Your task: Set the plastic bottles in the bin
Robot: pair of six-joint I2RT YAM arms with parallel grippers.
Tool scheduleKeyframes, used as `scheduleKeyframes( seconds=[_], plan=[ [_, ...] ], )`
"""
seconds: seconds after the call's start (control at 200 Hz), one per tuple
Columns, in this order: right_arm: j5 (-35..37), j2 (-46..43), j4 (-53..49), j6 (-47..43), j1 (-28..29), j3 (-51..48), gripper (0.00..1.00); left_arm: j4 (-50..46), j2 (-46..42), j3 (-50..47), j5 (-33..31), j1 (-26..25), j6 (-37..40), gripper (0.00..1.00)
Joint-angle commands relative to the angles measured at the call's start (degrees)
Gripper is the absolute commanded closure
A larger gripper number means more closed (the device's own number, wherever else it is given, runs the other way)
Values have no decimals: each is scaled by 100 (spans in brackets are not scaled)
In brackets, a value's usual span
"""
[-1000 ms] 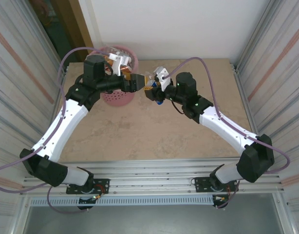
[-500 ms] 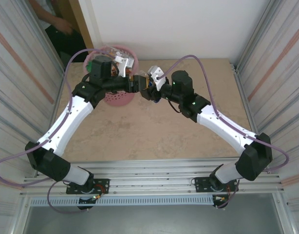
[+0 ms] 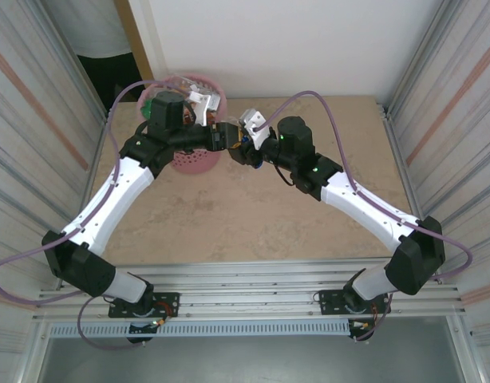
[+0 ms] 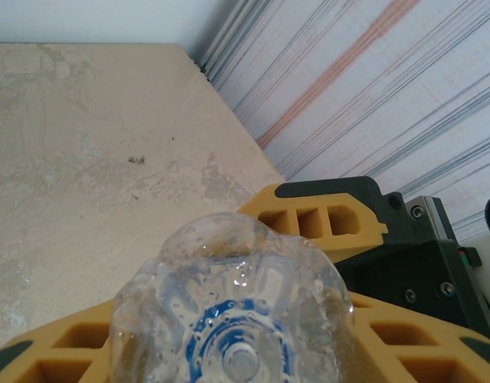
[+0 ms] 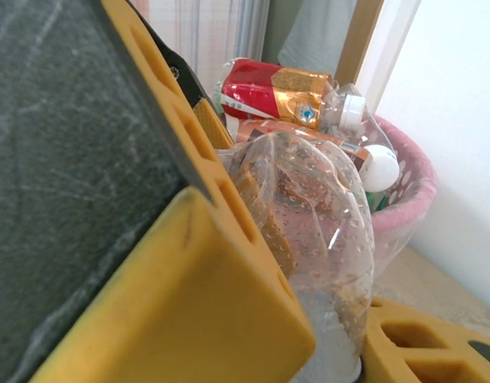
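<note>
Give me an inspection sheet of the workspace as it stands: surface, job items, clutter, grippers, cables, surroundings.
Surface: beige stone-look table.
Job's things: pink bin at far left, bottles heaped above its rim; one clear bottle held beside it.
Clutter: nothing seen.
Grippers: right gripper shut on the clear bottle; left gripper has fingers either side of it, grip unclear.
Cables: purple cables loop off both arms.
Surroundings: striped cloth-like side walls, white back wall, person in far-left doorway.

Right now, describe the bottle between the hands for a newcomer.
Find the pink bin at the far left of the table; beside it the left hand and right hand meet. The bottle between them is clear with a blue cap, unlike the red-labelled one atop the bin.
</note>
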Motion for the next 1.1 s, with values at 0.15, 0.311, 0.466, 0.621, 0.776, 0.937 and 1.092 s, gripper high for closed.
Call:
scheduleKeyframes(
  seconds=[0.15,0.311,0.466,0.621,0.776,0.937,1.092],
  plan=[
    [-55,-76,24,-34,96,275,18,335,-226,-54,-291,32,96,100],
    [30,-269,-45,45,78,254,2,572,-468,-106,-624,289,58,100],
    [232,-605,-41,341,30,145,2,1217,-768,-184,-998,749,-24,100],
    [758,-875,-388,858,-63,172,2,2539,-892,-419,-1486,1368,-440,100],
    [1416,-999,-977,1470,-176,237,2,3572,-434,-267,-1815,1917,-1145,100],
    [1597,-1220,-1255,2154,-451,19,2,4074,301,108,-2247,2235,-1839,100],
    [1608,-1442,-1431,2512,-716,-237,2,4269,1106,641,-2379,2465,-2570,100]
  ],
)
